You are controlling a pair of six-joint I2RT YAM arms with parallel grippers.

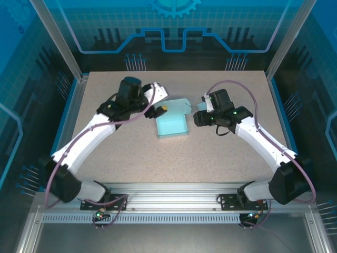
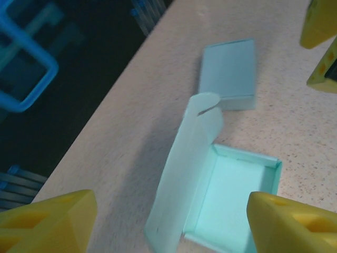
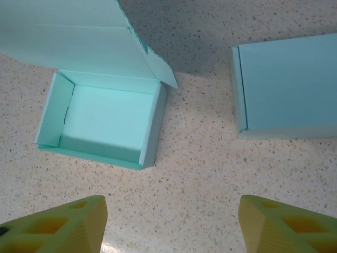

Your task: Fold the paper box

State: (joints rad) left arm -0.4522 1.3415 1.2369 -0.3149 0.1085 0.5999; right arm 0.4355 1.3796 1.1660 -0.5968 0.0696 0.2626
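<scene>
The paper box [image 1: 172, 126] lies open on the table [image 1: 131, 158], its lid [image 2: 184, 168] standing up along one side; the left gripper [image 1: 160, 110] hovers just beside that lid, jaws spread wide and gripping nothing; the right gripper [image 3: 171, 224] sits off the box's opposite side, jaws a little less wide and empty, with bare table between them; a closed box [image 3: 287, 87] lies near the paper box, not touching it.
</scene>
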